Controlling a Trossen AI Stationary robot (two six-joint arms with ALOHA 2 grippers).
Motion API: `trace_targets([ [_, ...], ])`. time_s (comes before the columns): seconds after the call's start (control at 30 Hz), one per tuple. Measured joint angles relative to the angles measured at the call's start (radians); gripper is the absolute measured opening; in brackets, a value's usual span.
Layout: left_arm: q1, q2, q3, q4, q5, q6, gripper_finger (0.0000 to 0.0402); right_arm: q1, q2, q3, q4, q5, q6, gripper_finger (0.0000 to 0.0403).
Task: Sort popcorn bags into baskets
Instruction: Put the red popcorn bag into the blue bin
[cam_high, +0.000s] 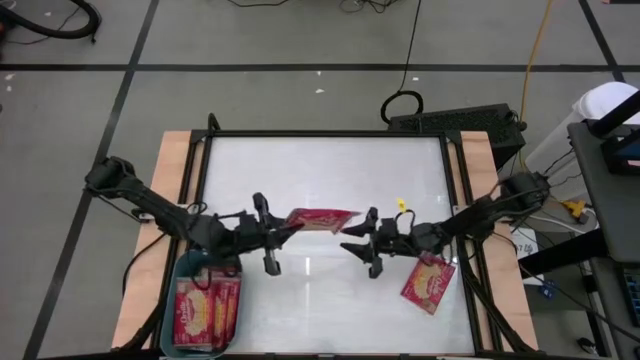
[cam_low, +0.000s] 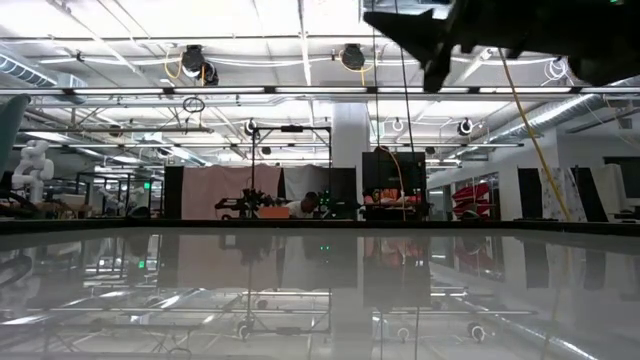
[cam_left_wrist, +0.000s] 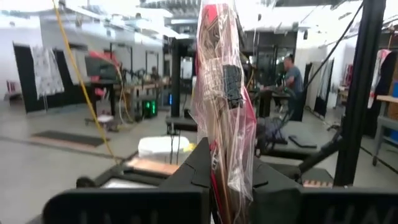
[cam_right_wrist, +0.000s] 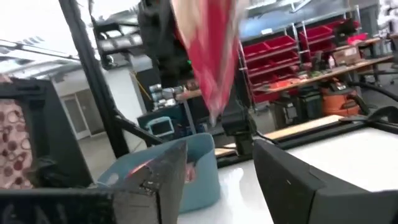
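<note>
My left gripper (cam_high: 285, 228) (cam_left_wrist: 230, 190) is above the middle of the table, shut on a red popcorn bag (cam_high: 322, 218) (cam_left_wrist: 224, 93). My right gripper (cam_high: 352, 242) (cam_right_wrist: 221, 180) is open just right of that bag, facing it and touching nothing. In the right wrist view the held bag (cam_right_wrist: 208, 50) hangs in front of the open fingers. A second popcorn bag (cam_high: 428, 283) lies flat on the table near the right edge. The teal basket (cam_high: 190, 265) (cam_right_wrist: 199, 168) sits at the near left corner, with several red bags (cam_high: 205, 308) lying in it. My left gripper pinches the bag's left end (cam_high: 297, 221) (cam_left_wrist: 227, 165) between its two fingers (cam_left_wrist: 193, 177), coming level from the table's left. The bag is lifted clear of the table. It reaches out past the fingertips toward my right gripper, edge-on in the left wrist view.
Black frame rails (cam_high: 453, 200) run along the white table's left, right and far edges, with wooden strips (cam_high: 172, 180) outside them. An arm's dark underside (cam_low: 450, 30) shows at the top of the low view. People work at benches in the room beyond (cam_left_wrist: 292, 74).
</note>
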Motion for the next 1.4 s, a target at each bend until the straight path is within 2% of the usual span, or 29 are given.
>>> trace_targets([
  [0.17, 0.004, -0.001, 0.000, 0.099, 0.058, 0.052, 0.0028, -0.025, 0.088, 0.106, 0.021, -0.025, -0.054, 0.0180],
  [0.3, 0.010, 0.000, 0.000, 0.073, 0.073, 0.052, 0.0024, -0.033, 0.130, 0.208, 0.064, -0.104, -0.161, 0.0180],
  [0.53, -0.001, -0.001, 0.000, 0.098, 0.096, 0.097, 0.0025, -0.032, 0.132, 0.283, 0.070, -0.102, -0.288, 0.0179],
  [0.83, -0.002, -0.001, 0.000, 0.081, 0.131, 0.103, 0.0027, -0.032, 0.122, 0.283, 0.138, -0.125, -0.338, 0.0103],
  [0.97, -0.004, -0.001, 0.000, 0.074, 0.132, 0.104, 0.0027, -0.032, 0.122, 0.282, 0.177, -0.120, -0.333, 0.0089],
  [1.07, -0.006, 0.000, 0.000, 0.084, 0.130, 0.115, 0.0027, -0.032, 0.122, 0.282, 0.174, -0.121, -0.334, 0.0100],
  [1.4, -0.001, 0.002, 0.000, 0.042, 0.151, 0.071, 0.0026, -0.032, 0.116, 0.284, 0.202, -0.098, -0.342, 0.0193],
])
